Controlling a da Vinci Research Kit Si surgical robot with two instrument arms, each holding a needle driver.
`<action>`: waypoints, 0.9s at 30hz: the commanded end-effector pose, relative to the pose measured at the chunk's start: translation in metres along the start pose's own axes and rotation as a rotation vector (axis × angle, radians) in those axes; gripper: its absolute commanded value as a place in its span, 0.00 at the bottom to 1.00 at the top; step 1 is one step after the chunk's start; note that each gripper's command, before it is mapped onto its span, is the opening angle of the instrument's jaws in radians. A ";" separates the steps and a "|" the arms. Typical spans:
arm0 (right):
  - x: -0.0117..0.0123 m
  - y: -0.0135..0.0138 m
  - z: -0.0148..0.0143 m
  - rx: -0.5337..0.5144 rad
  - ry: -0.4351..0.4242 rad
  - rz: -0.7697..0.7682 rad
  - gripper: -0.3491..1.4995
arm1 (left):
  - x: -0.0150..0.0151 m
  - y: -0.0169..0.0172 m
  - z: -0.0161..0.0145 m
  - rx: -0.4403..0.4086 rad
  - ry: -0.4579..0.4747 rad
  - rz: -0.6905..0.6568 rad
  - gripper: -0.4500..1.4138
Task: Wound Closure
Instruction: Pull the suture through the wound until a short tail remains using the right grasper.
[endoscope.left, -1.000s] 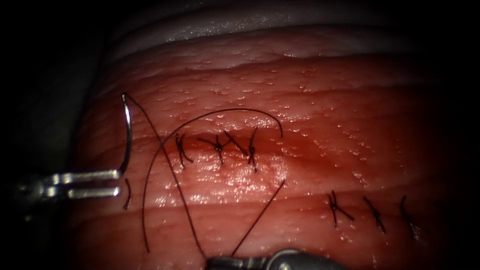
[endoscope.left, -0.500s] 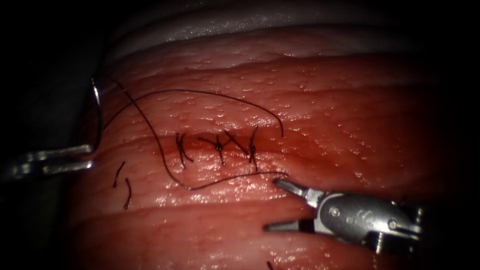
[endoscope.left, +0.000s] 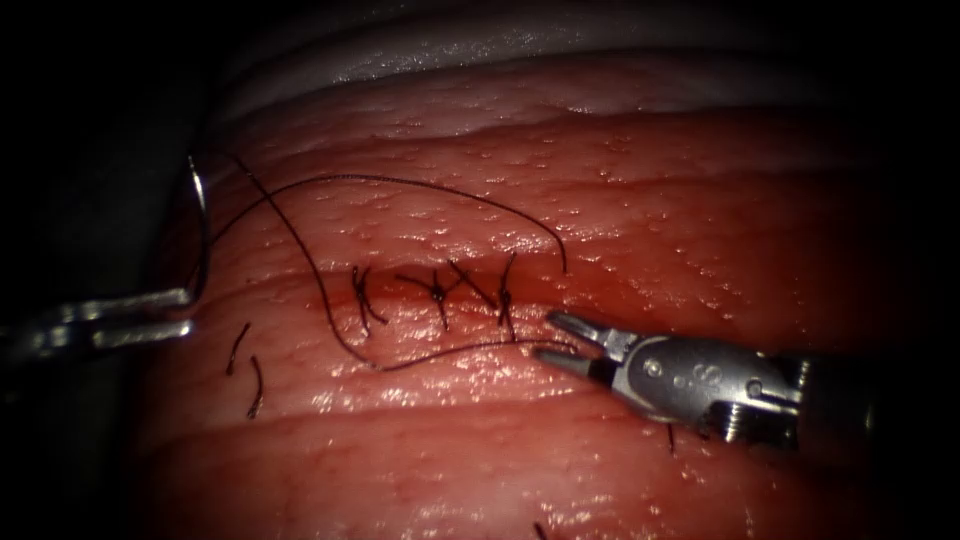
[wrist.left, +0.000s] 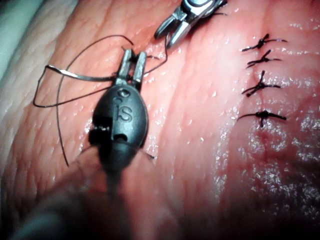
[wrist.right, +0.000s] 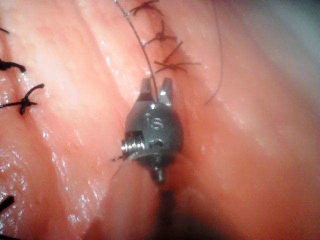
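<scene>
My left tool (endoscope.left: 186, 311) is left of the stitched cut (endoscope.left: 440, 290), shut on the curved needle (endoscope.left: 201, 225) near one end of its curve. The needle rises free of the tissue (endoscope.left: 650, 230). In the left wrist view the needle (wrist.left: 80, 76) crosses the left tool's jaws (wrist.left: 134, 54). Dark thread (endoscope.left: 330, 312) loops over the tissue, and its free part ends just right of the stitches. There my right tool (endoscope.left: 550, 337) has the thread between its open jaws. In the right wrist view the thread (wrist.right: 145, 60) runs in between that tool's jaws (wrist.right: 156, 89).
Three knotted stitches cross the upper cut, the rightmost (endoscope.left: 505, 297) close to the right tool's tips. Two short cut ends of thread (endoscope.left: 255, 386) lie on the tissue below the left tool. More stitches (wrist.left: 261, 88) close a second cut. Red fluid wets the wound.
The left tool carried the needle to the left, then held still. The right tool came up from the bottom edge with wide jaws, moved to the thread's end and now has it between its open jaws.
</scene>
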 end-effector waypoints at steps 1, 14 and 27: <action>0.0002 -0.0008 0.0001 -0.011 -0.009 0.059 0.00 | -0.0005 -0.0001 0.0006 -0.001 0.001 0.000 0.00; 0.0051 -0.0072 -0.0044 0.039 -0.026 0.140 0.00 | -0.0008 -0.0002 0.0008 0.000 0.001 0.000 0.00; 0.0090 -0.0125 -0.0037 0.121 0.021 0.136 0.00 | -0.0008 -0.0006 0.0002 -0.006 0.001 -0.002 0.00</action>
